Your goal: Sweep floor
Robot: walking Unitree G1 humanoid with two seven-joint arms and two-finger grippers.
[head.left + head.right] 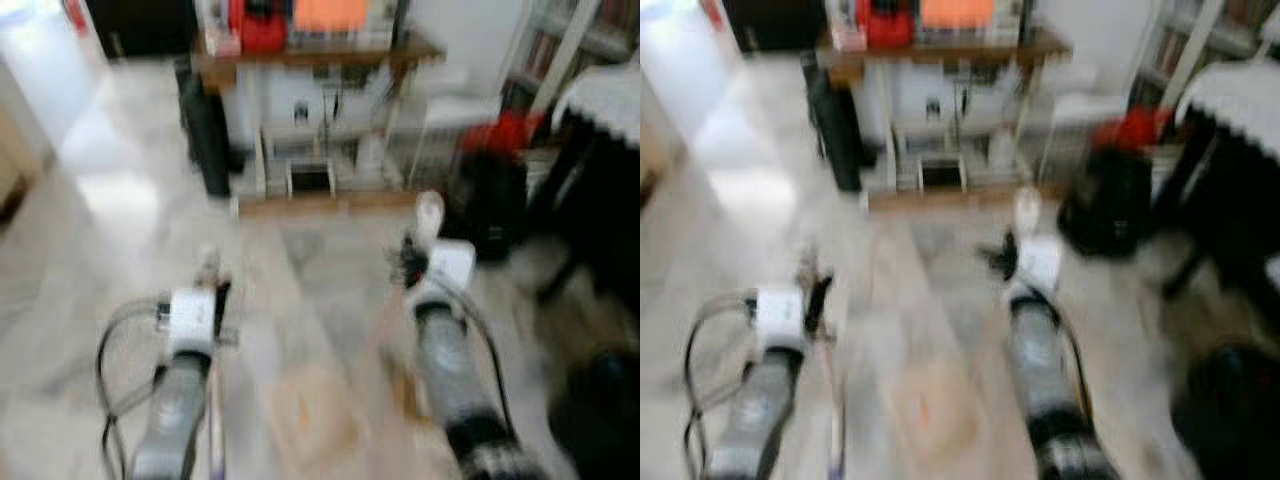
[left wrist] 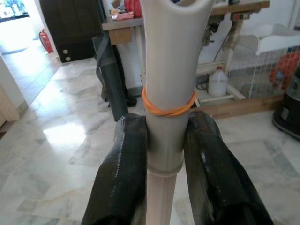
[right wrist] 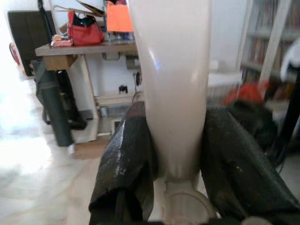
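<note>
1. Eye views: blurred; both arms reach forward over the marble floor [image 1: 120, 200]. What they carry is hard to make out.
2. Left wrist view: left pincer [image 2: 165, 140] pinches a pale handle [image 2: 168, 70] below an orange rubber band [image 2: 168, 110]. It looks stiff, light and slippery; the band may help the hold.
3. Right wrist view: right pincer [image 3: 178, 145] clamps a second handle [image 3: 171, 70]; both heads are cut off.

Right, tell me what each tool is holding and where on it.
The left tool clamps a pale handle just below its orange rubber band. The right tool clamps a pale handle's tapered end, near a ring.
</note>
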